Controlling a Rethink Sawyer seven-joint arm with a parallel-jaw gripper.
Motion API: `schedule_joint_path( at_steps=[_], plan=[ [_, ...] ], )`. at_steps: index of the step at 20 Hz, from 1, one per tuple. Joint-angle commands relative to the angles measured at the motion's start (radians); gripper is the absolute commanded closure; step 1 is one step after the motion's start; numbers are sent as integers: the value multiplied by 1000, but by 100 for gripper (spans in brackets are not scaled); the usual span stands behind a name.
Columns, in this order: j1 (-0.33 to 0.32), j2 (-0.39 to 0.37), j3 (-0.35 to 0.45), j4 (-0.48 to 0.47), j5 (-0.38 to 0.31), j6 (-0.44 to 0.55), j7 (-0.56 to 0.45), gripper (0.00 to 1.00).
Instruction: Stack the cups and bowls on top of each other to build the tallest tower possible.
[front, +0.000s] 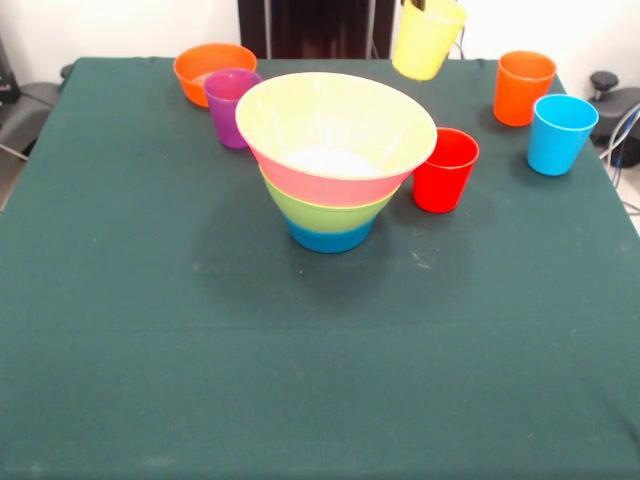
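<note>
A yellow cup (428, 38) hung tilted in mid-air near the top edge of the front view, above and to the right of the tower (335, 160), w/ the gripper (418, 6) barely showing at its rim; it appeared to be clamped on the cup's lip, since nothing else held the cup up. The tower stood mid-table on the green cloth (300, 380): blue base, then green, pink, and a wide pale yellowish top bowl, its inside bare. Just beside it on the right stood a red cup (445, 168), upright. A purple cup (231, 105) sat behind it on the left, touching or nearly touching a small orange bowl (213, 70). An orange cup (523, 87) and a light blue cup (560, 133) stood close together at the far right.

Judged from the look: thin glossy plastic, light, stiff, prob. slippery; a rim pinch, one finger inside the wall, seemed the obvious hold. Set in the wide bowl, a cup so light could slide or tip on the slick floor, so a centred, gentle placement seemed wise.
</note>
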Motion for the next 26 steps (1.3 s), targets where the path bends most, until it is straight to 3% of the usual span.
schedule_joint_path(
  at_steps=[1, 7, 12, 26],
  plan=[
    [-44, -75, 125, 56, 38, 129, 28, 100],
    [-98, -92, 129, 38, 17, 179, -12, 100],
    [-120, -163, 115, 41, 1, 254, -32, 100],
    [-216, -231, 118, 114, -55, 265, -127, 100]
  ],
)
